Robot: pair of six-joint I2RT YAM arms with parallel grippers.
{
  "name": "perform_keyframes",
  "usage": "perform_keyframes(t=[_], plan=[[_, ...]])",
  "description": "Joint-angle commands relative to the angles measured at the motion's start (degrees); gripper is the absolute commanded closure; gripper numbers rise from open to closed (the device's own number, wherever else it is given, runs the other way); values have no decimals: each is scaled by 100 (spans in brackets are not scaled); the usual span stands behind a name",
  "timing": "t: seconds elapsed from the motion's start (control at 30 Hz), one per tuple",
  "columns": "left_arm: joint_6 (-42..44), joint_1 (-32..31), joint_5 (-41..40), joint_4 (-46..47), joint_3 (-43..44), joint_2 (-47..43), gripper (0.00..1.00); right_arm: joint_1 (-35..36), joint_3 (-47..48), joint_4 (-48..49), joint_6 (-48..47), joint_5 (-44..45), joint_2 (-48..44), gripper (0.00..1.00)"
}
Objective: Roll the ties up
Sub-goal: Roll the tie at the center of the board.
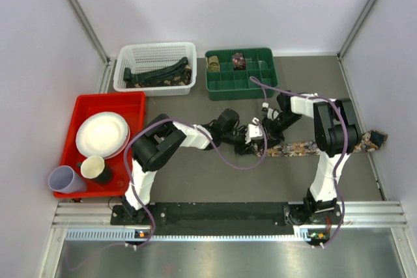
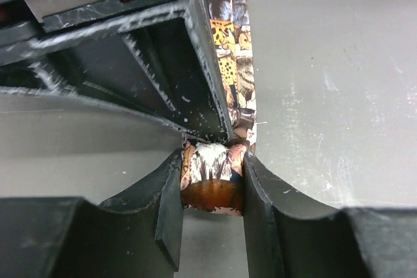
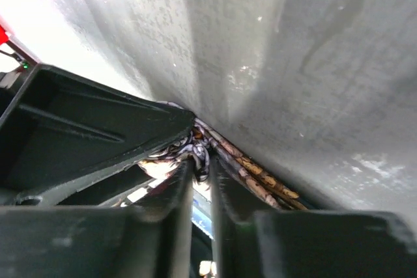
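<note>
A brown patterned tie [image 1: 306,146] lies flat across the table towards the right edge. Its left end is wound into a small roll [image 2: 214,190]. My left gripper [image 2: 213,174] is shut on that roll, one finger against each side. The flat strip [image 2: 236,50] runs away from the roll along the table. My right gripper [image 3: 202,164] meets the left gripper [image 1: 251,142] at the table's middle, its jaws nearly together with a fold of the tie [image 3: 203,151] pinched at their tips. In the top view the left gripper hides the roll.
A white basket [image 1: 124,69] at the back left holds dark ties [image 1: 159,73]. A green compartment tray [image 1: 257,83] beside it holds rolled ties [image 1: 239,60]. A red tray [image 1: 133,105] on the left carries a plate and two cups. Purple cables loop over both arms.
</note>
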Motion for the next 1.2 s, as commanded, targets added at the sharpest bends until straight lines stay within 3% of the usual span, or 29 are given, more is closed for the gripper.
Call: perform_keyframes(t=[0.0, 0.03, 0.13, 0.37, 0.9, 1.03, 1.17], plan=[[717, -18, -952, -3046, 251, -24, 80, -59, 278, 170, -391, 45, 33, 71], [770, -9, -1032, -3243, 330, -59, 83, -94, 287, 134, -435, 1, -90, 60], [964, -9, -1313, -3798, 401, -165, 86, -200, 304, -69, -549, -333, -257, 50], [990, -9, -1832, -4414, 761, 11, 89, -218, -29, 387, -260, -1343, -636, 47], [894, -9, -1894, -4449, 823, 99, 89, 196, -109, 1056, 303, -1345, 155, 69], [859, -9, -1894, -4432, 788, 90, 87, 213, -109, 995, 216, -1257, 155, 100], [727, 35, -1789, -4327, 726, 37, 63, 178, -126, 872, 13, -907, 94, 100]])
